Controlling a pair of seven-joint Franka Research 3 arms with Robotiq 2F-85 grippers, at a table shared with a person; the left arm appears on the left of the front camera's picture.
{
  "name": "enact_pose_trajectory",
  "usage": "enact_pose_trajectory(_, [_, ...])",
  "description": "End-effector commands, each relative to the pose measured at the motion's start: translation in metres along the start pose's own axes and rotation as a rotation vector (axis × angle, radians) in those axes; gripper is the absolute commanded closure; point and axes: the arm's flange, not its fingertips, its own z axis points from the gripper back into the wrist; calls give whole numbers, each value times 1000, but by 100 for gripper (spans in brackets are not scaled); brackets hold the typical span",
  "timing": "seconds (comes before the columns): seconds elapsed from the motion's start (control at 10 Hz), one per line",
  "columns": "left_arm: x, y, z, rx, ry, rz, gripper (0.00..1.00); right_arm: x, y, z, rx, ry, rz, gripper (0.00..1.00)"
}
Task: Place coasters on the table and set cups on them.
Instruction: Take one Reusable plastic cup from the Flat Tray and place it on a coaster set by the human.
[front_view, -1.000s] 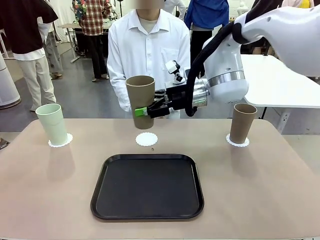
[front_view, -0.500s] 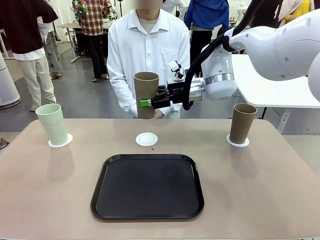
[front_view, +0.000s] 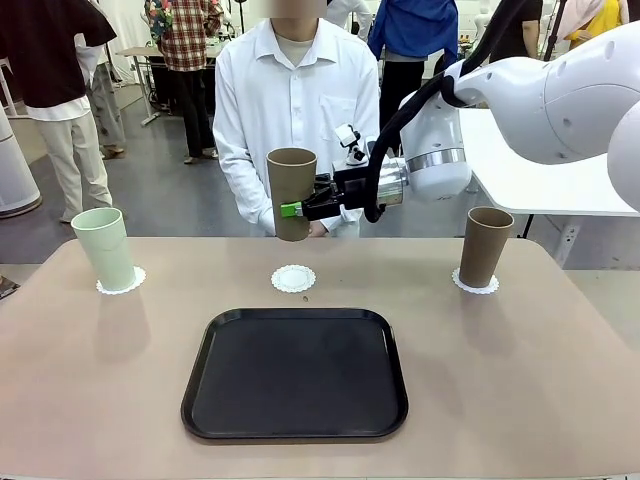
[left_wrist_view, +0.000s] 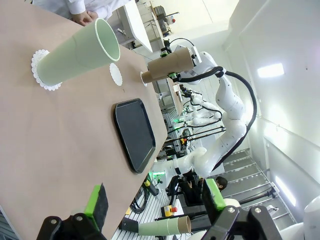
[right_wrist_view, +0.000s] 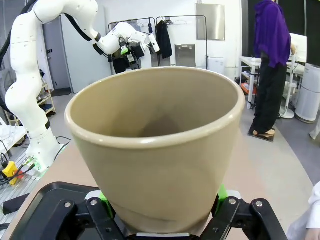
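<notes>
- Front view: the right gripper (front_view: 297, 209) reaches in from the right and pinches a tan-brown cup (front_view: 292, 193) near its lower half, holding it upright in the air above the far part of the tabletop (front_view: 520, 370)
- Below that held cup lies a bare white coaster (front_view: 293, 278), with nothing standing on it, just beyond the far edge of the black tray (front_view: 295, 373)
- The mint green cup (front_view: 104, 248) stands upright on its own coaster (front_view: 121, 282) at the far left; a second tan-brown cup (front_view: 485, 246) stands upright on the right coaster (front_view: 475, 283) at the far right
- A person in a white shirt (front_view: 297, 105) stands behind the far edge, right behind the held cup
- Left wrist view: the left gripper (left_wrist_view: 156, 206) has its green-padded fingers (left_wrist_view: 96, 200) spread wide, with nothing between them, above the tabletop; the view is rolled, so the mint green cup (left_wrist_view: 80, 52) on its coaster (left_wrist_view: 41, 70) points sideways, and the tray (left_wrist_view: 134, 134) and the held tan-brown cup (left_wrist_view: 167, 66) show farther off
- Right wrist view: the tan-brown cup (right_wrist_view: 156, 145) sits clamped between the right gripper's fingers (right_wrist_view: 108, 196), its open mouth facing the camera
</notes>
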Motion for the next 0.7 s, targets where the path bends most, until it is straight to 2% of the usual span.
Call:
enact_pose_trajectory(0.0, [-1,-3,1,4,-3,2,0,0,0,0,0,0,0,17])
enact_pose_trajectory(0.2, [-1,-3,1,4,-3,2,0,-17,-13,1,106,-24,48,17])
enact_pose_trajectory(0.6, [-1,-3,1,4,-3,2,0,-58,-31,0,138,-27,9,17])
